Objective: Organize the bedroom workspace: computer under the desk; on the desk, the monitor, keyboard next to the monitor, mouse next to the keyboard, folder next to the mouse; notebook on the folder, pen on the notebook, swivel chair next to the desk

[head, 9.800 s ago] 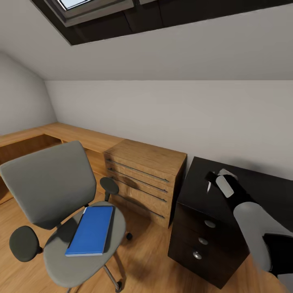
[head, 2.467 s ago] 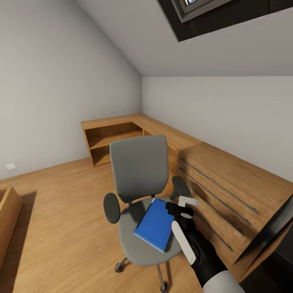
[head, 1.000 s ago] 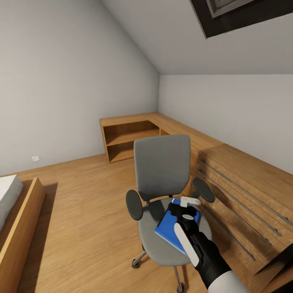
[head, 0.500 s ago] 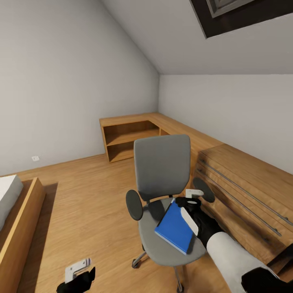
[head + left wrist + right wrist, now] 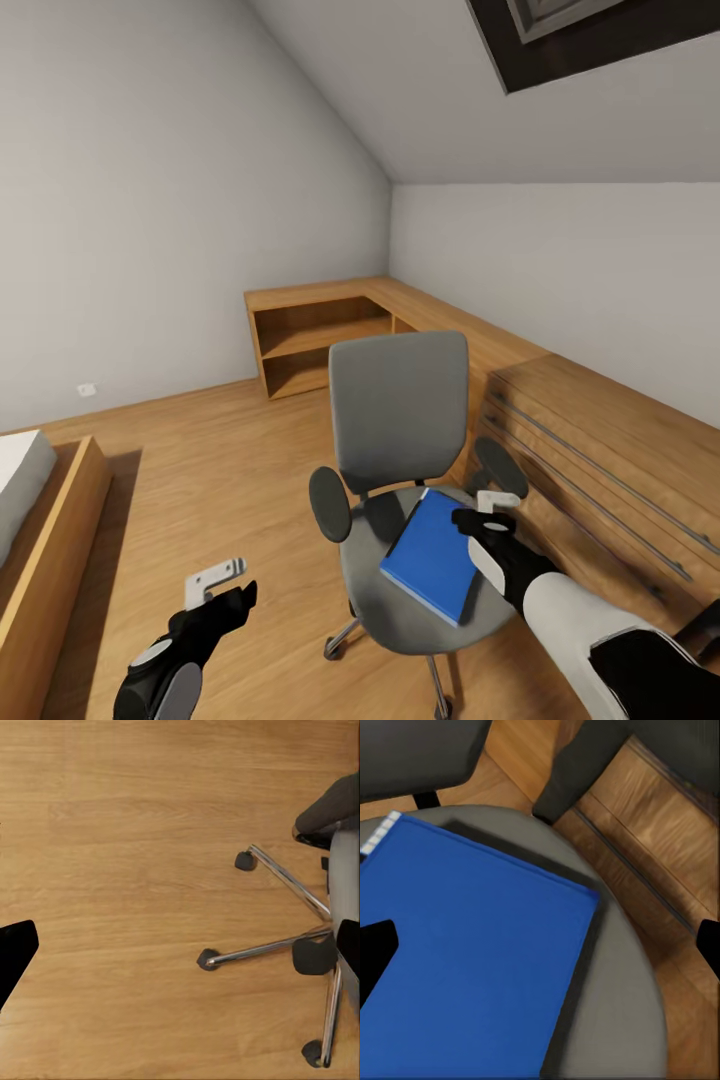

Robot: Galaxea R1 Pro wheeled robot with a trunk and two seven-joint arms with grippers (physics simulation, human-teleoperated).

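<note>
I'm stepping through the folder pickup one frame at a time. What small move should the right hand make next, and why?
Probably lower the right hand onto the near edge of the folder and close. It hovers open beside the folder, which lies flat on the swivel chair seat.

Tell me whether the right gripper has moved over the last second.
Yes. The right gripper has shifted from over the folder toward the chair's right armrest and the wooden dresser; the view itself held steady.

We see the blue folder [image 5: 432,556] lying flat on the grey swivel chair [image 5: 400,420] seat, lower centre-right of frame; its dark shadow shows beside it.
</note>
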